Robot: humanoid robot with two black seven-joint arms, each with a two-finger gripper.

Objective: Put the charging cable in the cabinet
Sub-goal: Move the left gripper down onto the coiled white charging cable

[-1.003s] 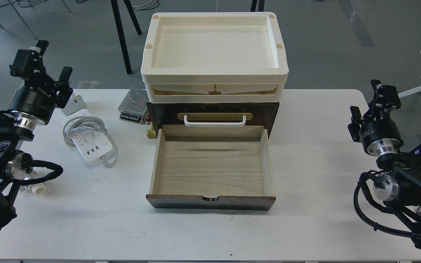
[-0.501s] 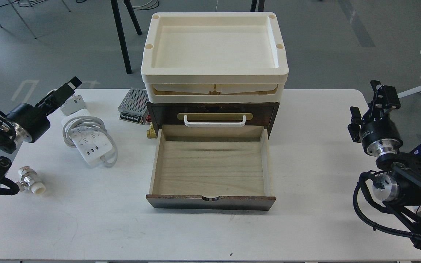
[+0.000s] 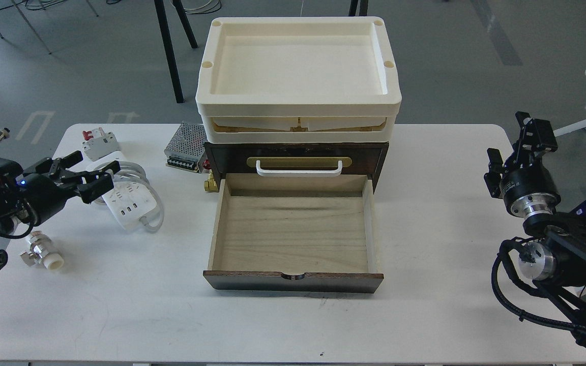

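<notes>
Charging cable [image 3: 129, 201] lies on the table just ahead of my left gripper [image 3: 87, 175], whose fingers are spread and empty, so I judge this the approach step: next, descend and close on it.

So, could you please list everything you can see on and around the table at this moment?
Table: 1, white, fills the foreground.
Cabinet: 1, dark brown, table centre.
Drawer: 1, light wood, pulled open, nothing inside.
Handle: 1, white on a brass plate, above the drawer.
Trays: cream, stacked on the cabinet; count unclear.
Charging cable: 1, white strip with coiled cord, left of the drawer.
Circuit breaker: 1, white with red switch, back left.
Power supply box: 1, perforated metal, beside the cabinet's left.
Pipe fitting: 1, metal and white, front left.
Brass fitting: 1, at the cabinet's left corner.
Left gripper: black, open, at the cable.
Right gripper: black, raised at the right edge.
</notes>
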